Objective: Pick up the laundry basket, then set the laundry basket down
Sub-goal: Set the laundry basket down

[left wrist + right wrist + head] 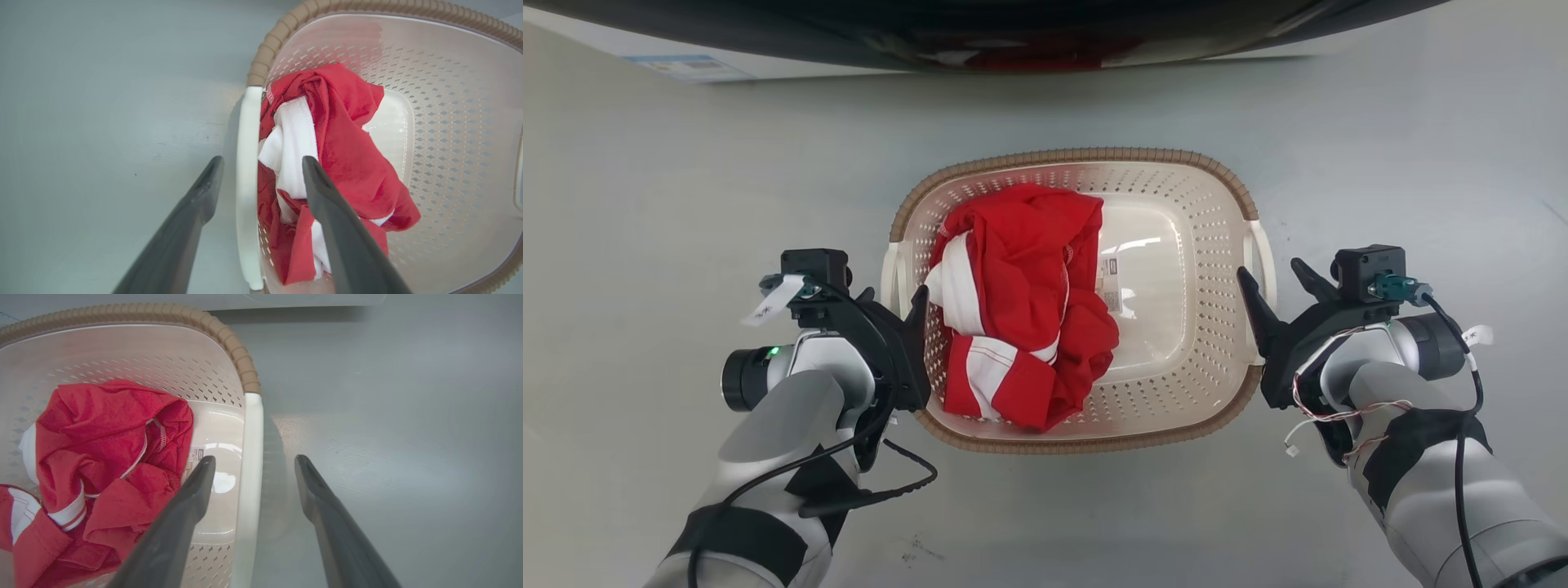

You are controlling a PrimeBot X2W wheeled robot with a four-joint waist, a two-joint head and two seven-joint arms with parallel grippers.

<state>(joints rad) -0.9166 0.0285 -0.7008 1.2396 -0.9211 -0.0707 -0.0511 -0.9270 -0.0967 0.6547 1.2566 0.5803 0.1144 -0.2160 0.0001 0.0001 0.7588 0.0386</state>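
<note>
Right now the laundry basket stands upright on the grey floor, mouth up. Its long axis runs from my left to my right, with one white handle at each short end. A crumpled red-and-white garment fills its left half, and the smooth bottom shows in the right half with a small label. My left gripper is spread wide astride the left handle, one finger outside and one over the garment. My right gripper is likewise spread astride the right handle, clasping nothing.
</note>
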